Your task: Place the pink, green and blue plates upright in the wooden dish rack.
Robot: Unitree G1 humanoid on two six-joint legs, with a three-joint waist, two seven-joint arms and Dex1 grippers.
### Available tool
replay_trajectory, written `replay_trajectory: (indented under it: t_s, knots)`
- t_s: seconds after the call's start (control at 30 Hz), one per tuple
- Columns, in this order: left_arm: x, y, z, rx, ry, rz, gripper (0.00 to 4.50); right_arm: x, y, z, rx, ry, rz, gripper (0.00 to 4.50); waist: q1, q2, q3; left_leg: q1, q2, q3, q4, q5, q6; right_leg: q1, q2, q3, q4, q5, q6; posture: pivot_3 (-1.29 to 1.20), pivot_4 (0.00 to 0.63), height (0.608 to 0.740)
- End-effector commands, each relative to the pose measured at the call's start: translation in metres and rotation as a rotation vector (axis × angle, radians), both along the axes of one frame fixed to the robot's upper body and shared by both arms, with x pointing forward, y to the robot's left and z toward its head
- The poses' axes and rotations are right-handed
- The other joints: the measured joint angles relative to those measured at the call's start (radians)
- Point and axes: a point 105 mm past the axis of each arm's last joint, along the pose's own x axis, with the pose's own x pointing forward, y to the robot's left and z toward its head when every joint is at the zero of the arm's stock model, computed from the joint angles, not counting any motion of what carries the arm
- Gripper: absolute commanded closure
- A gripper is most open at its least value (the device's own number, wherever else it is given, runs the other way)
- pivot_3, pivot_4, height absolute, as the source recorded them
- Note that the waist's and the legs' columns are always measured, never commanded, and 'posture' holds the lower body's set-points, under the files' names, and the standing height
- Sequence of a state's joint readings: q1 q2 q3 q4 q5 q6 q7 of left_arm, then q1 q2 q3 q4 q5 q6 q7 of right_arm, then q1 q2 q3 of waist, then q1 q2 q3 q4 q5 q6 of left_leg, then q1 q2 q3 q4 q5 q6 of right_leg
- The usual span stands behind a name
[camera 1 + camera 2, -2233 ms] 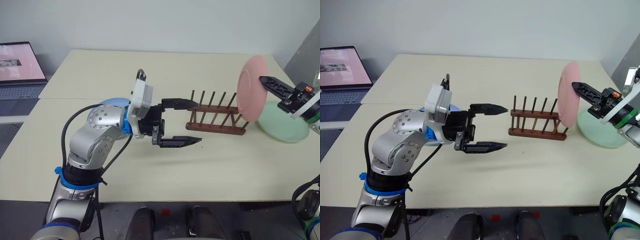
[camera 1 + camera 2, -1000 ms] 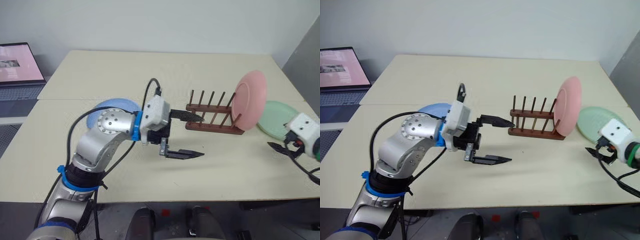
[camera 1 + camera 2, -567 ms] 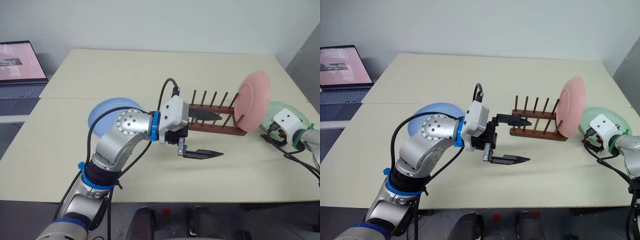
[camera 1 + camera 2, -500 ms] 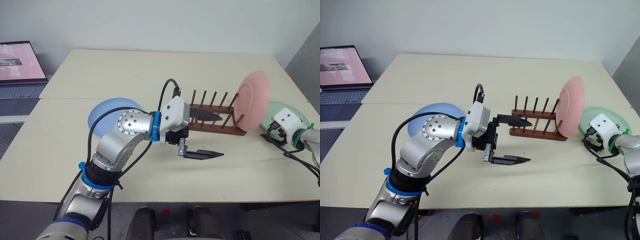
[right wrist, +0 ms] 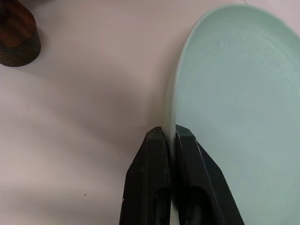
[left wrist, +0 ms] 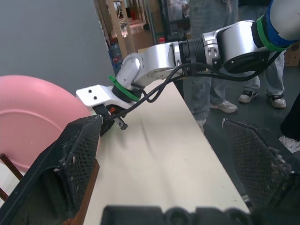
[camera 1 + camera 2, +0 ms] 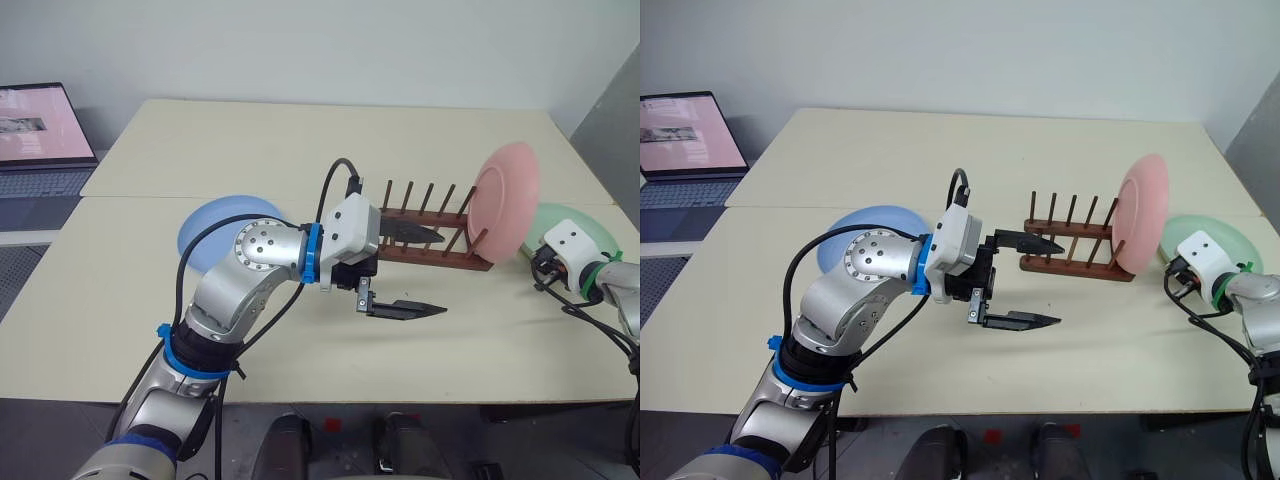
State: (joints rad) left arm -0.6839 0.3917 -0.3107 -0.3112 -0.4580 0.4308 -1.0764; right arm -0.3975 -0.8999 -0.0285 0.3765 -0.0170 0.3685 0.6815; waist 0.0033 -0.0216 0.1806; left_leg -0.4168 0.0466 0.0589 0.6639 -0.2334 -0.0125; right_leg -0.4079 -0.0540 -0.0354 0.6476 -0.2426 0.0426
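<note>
The pale surface carries everything. The blue plate lies flat behind the left arm. The pink plate stands upright at the rack's right end. The left hand hangs spread before the rack. The right hand pinches the green plate's rim.

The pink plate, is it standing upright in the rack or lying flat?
Upright. The pink plate stands on its edge at the right end of the wooden dish rack, between the pegs, its face toward the rack's other pegs.

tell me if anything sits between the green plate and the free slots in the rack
Yes: the pink plate stands upright at the end of the wooden dish rack nearest the green plate, which the right gripper pinches by its rim.
</note>
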Motion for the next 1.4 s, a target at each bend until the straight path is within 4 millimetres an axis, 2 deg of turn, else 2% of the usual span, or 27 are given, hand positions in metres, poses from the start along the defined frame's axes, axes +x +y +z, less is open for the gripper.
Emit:
replay_trajectory:
  t_s: [0.03, 0.17, 0.2, 0.27, 0.3, 0.37, 0.43, 0.47, 0.53, 0.6, 0.73, 0.83, 1.0, 1.17, 1.4]
  knots:
    - [-0.002, 0.007, 0.014, -0.039, -0.025, 0.008, 0.00, -0.001, -0.014, 0.057, -0.080, -0.183, -0.039, 4.46, 0.000, 0.001, 0.000, 0.000, 0.000, 0.000, 0.000, 0.000, 0.000, 0.000, 0.000, 0.000, 0.000, 0.000, 0.000, 0.00, 0.150, 0.740]
    - [0.010, 0.028, 0.024, -0.093, 0.025, 0.103, 0.00, -0.008, -0.004, 0.136, -0.136, -0.442, -0.018, 4.46, -0.006, 0.002, 0.000, 0.000, 0.000, -0.001, 0.000, 0.000, 0.000, -0.002, 0.000, 0.002, 0.000, 0.000, 0.000, 0.00, 0.150, 0.740]
    - [0.016, 0.037, 0.025, -0.099, 0.031, 0.147, 0.00, -0.011, 0.008, 0.173, -0.139, -0.563, 0.020, 4.46, -0.008, 0.002, 0.000, 0.000, 0.000, -0.001, 0.000, 0.000, 0.000, -0.002, 0.000, 0.002, 0.000, 0.000, 0.000, 0.00, 0.150, 0.740]
    - [0.023, 0.052, 0.026, -0.103, 0.035, 0.210, 0.00, -0.021, 0.033, 0.222, -0.117, -0.734, 0.102, 4.46, -0.017, 0.005, 0.000, 0.001, 0.001, -0.001, -0.001, 0.000, 0.000, -0.003, 0.000, 0.003, 0.001, 0.000, 0.000, 0.00, 0.150, 0.740]
    - [0.025, 0.057, 0.026, -0.103, 0.034, 0.230, 0.00, -0.025, 0.043, 0.236, -0.098, -0.785, 0.138, 4.46, -0.024, 0.007, 0.001, 0.001, 0.001, -0.001, -0.001, 0.000, 0.000, -0.003, 0.001, 0.003, 0.002, 0.000, 0.000, 0.00, 0.150, 0.740]
    - [0.028, 0.066, 0.025, -0.095, 0.025, 0.261, 0.00, -0.031, 0.073, 0.253, -0.014, -0.851, 0.250, 4.46, -0.024, 0.006, 0.001, 0.001, 0.001, -0.002, -0.002, 0.000, 0.000, -0.003, 0.001, 0.002, 0.003, 0.000, 0.000, 0.00, 0.150, 0.740]
    - [0.033, 0.077, 0.021, -0.065, 0.003, 0.300, 0.00, -0.038, 0.109, 0.264, 0.115, -0.895, 0.393, 4.46, -0.025, 0.003, 0.000, 0.001, 0.002, -0.001, -0.001, 0.000, 0.000, -0.001, 0.002, -0.001, 0.002, -0.001, 0.000, 0.00, 0.150, 0.740]
    - [0.035, 0.081, 0.019, -0.052, -0.003, 0.310, 0.00, -0.042, 0.121, 0.267, 0.157, -0.903, 0.437, 4.46, -0.024, 0.003, 0.000, 0.001, 0.002, -0.002, -0.001, 0.000, 0.000, -0.001, 0.002, -0.001, 0.002, -0.001, -0.001, 0.00, 0.150, 0.740]
    - [0.036, 0.089, 0.016, -0.026, -0.019, 0.327, 0.00, -0.049, 0.148, 0.270, 0.351, -0.889, 0.536, 4.46, -0.023, 0.003, 0.000, 0.001, 0.002, -0.002, -0.001, 0.000, 0.000, -0.001, 0.001, 0.000, 0.002, 0.000, -0.001, 0.00, 0.150, 0.740]
    - [0.035, 0.093, 0.013, -0.006, -0.025, 0.330, 0.00, -0.058, 0.176, 0.265, 0.563, -0.818, 0.644, 4.46, -0.023, 0.002, 0.000, 0.000, 0.001, -0.001, -0.001, 0.000, 0.000, -0.001, -0.001, 0.001, 0.002, 0.002, -0.004, 0.00, 0.150, 0.740]
    - [0.029, 0.092, 0.013, -0.013, -0.020, 0.318, 0.00, -0.060, 0.190, 0.249, 0.886, -0.680, 0.661, 4.46, -0.003, 0.003, 0.000, -0.001, 0.002, -0.002, -0.001, 0.000, 0.000, -0.002, -0.001, 0.000, 0.001, 0.003, -0.005, 0.00, 0.150, 0.740]
    - [0.028, 0.090, 0.012, -0.015, -0.018, 0.312, 0.00, -0.057, 0.190, 0.232, 1.008, -0.595, 0.626, 4.46, 0.009, 0.002, 0.000, -0.003, 0.001, -0.001, -0.001, 0.000, 0.000, -0.002, -0.001, -0.001, 0.000, 0.003, -0.005, 0.00, 0.150, 0.740]
    - [0.023, 0.082, 0.011, -0.020, -0.014, 0.276, 0.00, -0.044, 0.179, 0.204, 1.215, -0.492, 0.509, 4.46, 0.009, 0.002, 0.000, -0.003, 0.001, -0.001, -0.001, 0.000, 0.000, -0.002, -0.001, 0.001, 0.000, 0.003, -0.005, 0.00, 0.150, 0.740]
    - [0.021, 0.076, 0.010, -0.023, -0.013, 0.249, 0.00, -0.037, 0.174, 0.189, 1.305, -0.437, 0.436, 4.46, -0.001, 0.002, 0.000, -0.002, 0.002, -0.001, -0.001, 0.000, 0.000, -0.002, 0.000, 0.000, 0.002, 0.003, -0.005, 0.00, 0.150, 0.740]
    - [0.020, 0.073, 0.010, -0.029, -0.012, 0.233, 0.00, -0.031, 0.164, 0.172, 1.324, -0.406, 0.355, 4.46, -0.004, 0.002, 0.000, -0.002, 0.002, -0.001, -0.001, 0.000, 0.000, -0.002, 0.000, 0.001, 0.001, 0.003, -0.005, 0.00, 0.150, 0.740]
